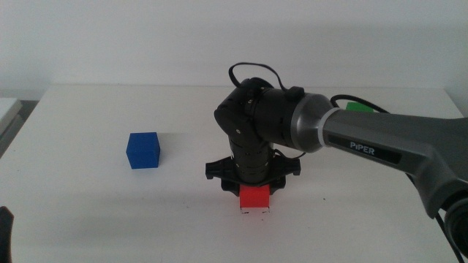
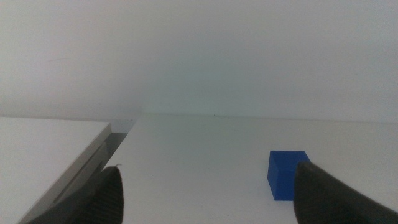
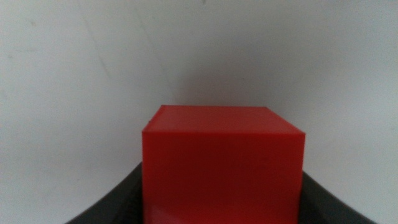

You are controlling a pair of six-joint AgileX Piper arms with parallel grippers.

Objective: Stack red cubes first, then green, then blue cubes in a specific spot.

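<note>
Waiting at the lower left corner of the middle view, the left gripper (image 1: 6, 232) is sitting idle with its dark jaws spread wide apart and holding nothing. Right of it, left of centre, the small solid deep-blue cube (image 1: 142, 150) is resting on the plain white tabletop (image 1: 88, 212). At lower centre, the right gripper (image 1: 254, 199) is pointing downward and clamping the small bright-red matte cube (image 1: 255, 199) between its jaws, at or just above the table; tiny dark marks are showing at the cube's lower edge, probably the marked spot. Only a sliver of the small green cube (image 1: 357, 107) is peeking out behind the arm at upper right

Releasing off the marks or with the cube tilted would be risking a crooked base, making the later green and blue layers likely to topple. Pulling away carelessly could also be dragging the cube sideways

White lettering reading "PiPER" (image 1: 365, 147) is showing on the right arm's grey link
</note>
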